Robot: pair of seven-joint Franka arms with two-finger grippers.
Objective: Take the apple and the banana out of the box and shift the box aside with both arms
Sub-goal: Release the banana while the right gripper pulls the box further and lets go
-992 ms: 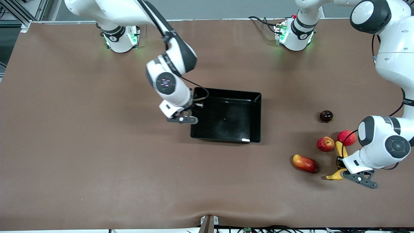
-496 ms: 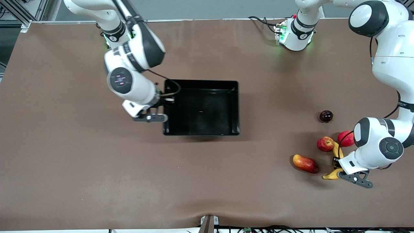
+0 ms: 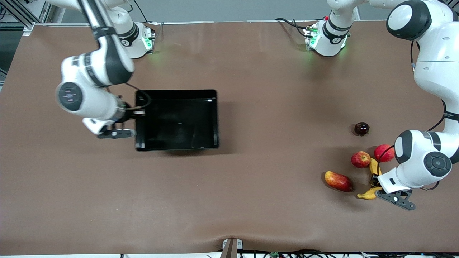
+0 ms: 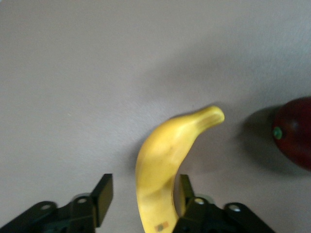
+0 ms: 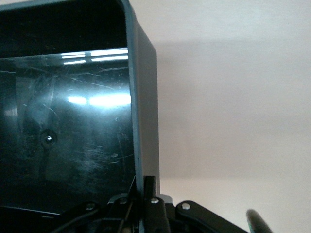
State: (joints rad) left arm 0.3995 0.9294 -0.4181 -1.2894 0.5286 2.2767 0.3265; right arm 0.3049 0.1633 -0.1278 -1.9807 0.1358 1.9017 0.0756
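The black box point(image 3: 216, 118) sits toward the right arm's end of the table. My right gripper point(image 3: 136, 114) is shut on its end wall point(image 5: 143, 121), one finger inside and one outside point(image 5: 146, 187). The yellow banana point(image 3: 374, 167) lies on the table at the left arm's end. My left gripper point(image 3: 374, 181) straddles its middle and stands open. In the left wrist view the banana point(image 4: 165, 160) runs between the jaws point(image 4: 143, 196), close to one finger, with a gap at the other. The small red apple point(image 3: 360, 159) rests beside the banana's farther end.
A plain red fruit point(image 3: 384, 153) lies next to the apple, and a dark round fruit point(image 3: 361, 128) farther from the camera. The mango point(image 3: 338, 181) lies near the banana's nearer tip; a red fruit with a green dot point(image 4: 294, 133) shows there in the left wrist view.
My right arm has carried the box, still gripped, a long way toward its own end of the table. The left gripper's jaws have opened around the banana.
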